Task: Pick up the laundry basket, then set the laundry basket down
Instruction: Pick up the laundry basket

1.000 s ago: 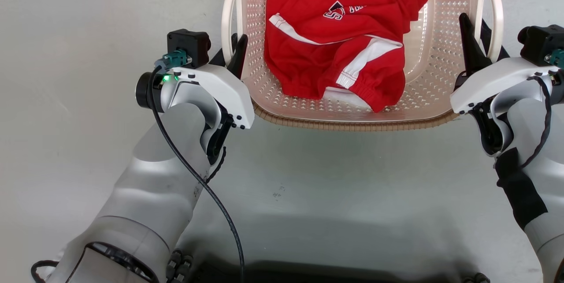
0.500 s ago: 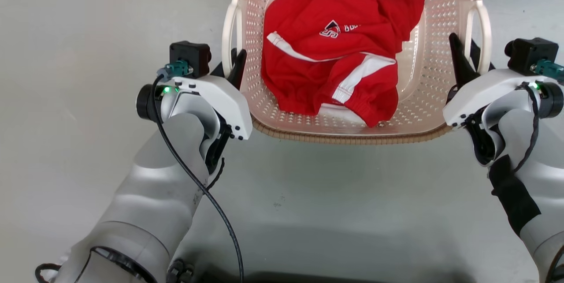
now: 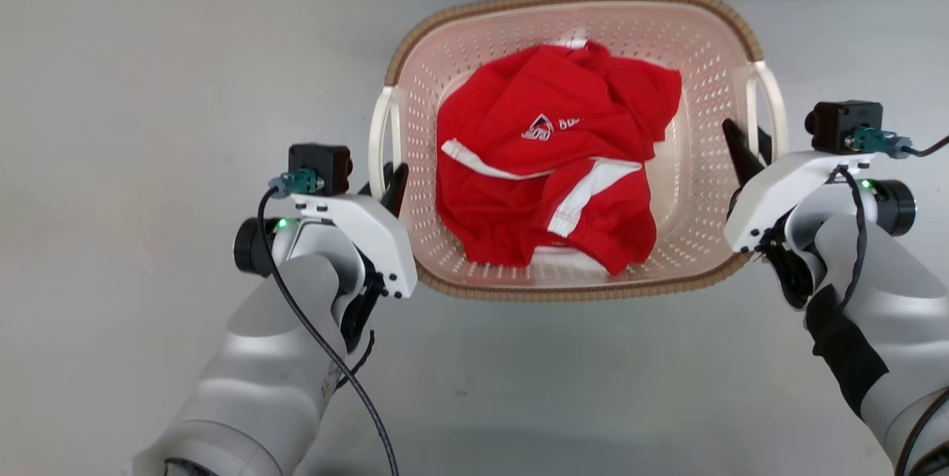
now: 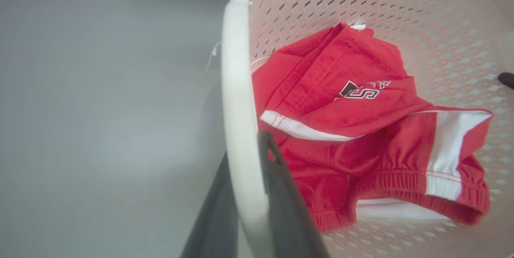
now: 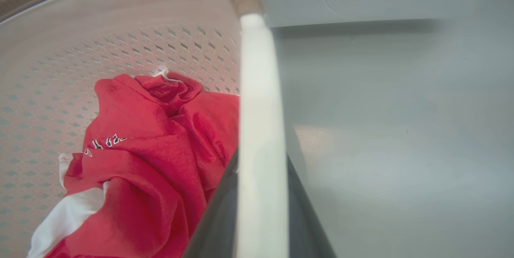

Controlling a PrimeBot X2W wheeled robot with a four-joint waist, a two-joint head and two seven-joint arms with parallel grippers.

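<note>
Gripping laundry basket (image 3: 563,292), left fingers (image 3: 397,183), right fingers (image 3: 738,151)

The left forearm (image 3: 274,357) and right forearm (image 3: 875,291) reached forward, wrists angled inward. The left gripper (image 3: 385,183) had its dark fingers (image 4: 281,193) clamped on either side of the left handle (image 3: 377,142) of the laundry basket (image 3: 563,291). The right gripper (image 3: 749,146) clamped the right handle (image 3: 775,109) likewise.

I count one laundry basket (image 3: 578,292) with two white handles (image 3: 375,139), one heap of red clothing (image 3: 549,187) that I can't split into pieces, and two grippers, the left gripper (image 3: 385,178) and the right gripper (image 3: 747,136).
</note>
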